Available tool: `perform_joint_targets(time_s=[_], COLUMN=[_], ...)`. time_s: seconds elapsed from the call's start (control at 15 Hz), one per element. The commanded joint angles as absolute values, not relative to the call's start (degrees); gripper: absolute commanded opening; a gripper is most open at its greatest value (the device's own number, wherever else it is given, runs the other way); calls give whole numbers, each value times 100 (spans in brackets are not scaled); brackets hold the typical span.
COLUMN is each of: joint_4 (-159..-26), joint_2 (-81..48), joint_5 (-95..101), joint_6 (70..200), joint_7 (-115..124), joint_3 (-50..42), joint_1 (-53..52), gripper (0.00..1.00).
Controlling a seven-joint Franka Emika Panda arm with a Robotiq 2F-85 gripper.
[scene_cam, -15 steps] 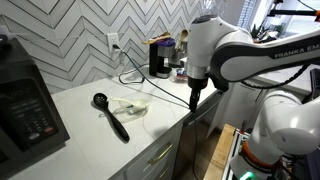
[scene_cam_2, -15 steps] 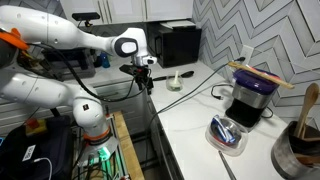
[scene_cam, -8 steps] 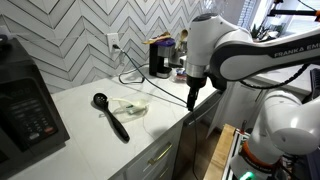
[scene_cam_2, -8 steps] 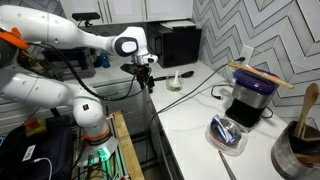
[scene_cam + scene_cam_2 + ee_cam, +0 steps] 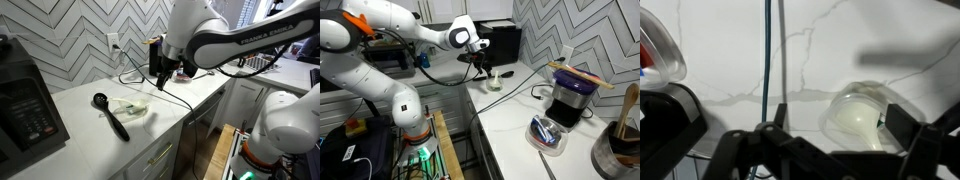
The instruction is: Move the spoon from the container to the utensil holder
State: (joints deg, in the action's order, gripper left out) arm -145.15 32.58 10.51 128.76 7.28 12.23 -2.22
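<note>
The clear container (image 5: 845, 100) lies on the white counter with the pale spoon (image 5: 862, 120) in it. Both exterior views also show the container (image 5: 130, 108) (image 5: 495, 86). My gripper (image 5: 838, 125) is open and empty, and hovers above the counter by the container, with its jaws to either side of the tub in the wrist view. It also shows in both exterior views (image 5: 163, 73) (image 5: 483, 67). The greyish utensil holder (image 5: 618, 148) with a wooden spoon stands at the far end of the counter.
A big black ladle (image 5: 110, 115) lies beside the container. A blue-purple bowl (image 5: 548, 134) and a black appliance (image 5: 570, 98) with a cord stand further along. A blue cable (image 5: 767, 50) hangs through the wrist view. A black microwave (image 5: 25, 105) stands at the other end.
The arm has swung from beyond the counter's front edge to over the counter, closer to the container and the back wall.
</note>
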Motion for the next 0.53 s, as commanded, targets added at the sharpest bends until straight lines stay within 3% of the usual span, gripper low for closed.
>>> perform_joint_targets(time_s=[0.0,0.47], joint_4=[-13617,-12593], joint_2=[1827,757], joint_5=[1144,320], joint_6=[13061,12585], joint_7=[384,-1793], joint_3=[1134,782], joint_1=[-317,-820], gripper=[100,100])
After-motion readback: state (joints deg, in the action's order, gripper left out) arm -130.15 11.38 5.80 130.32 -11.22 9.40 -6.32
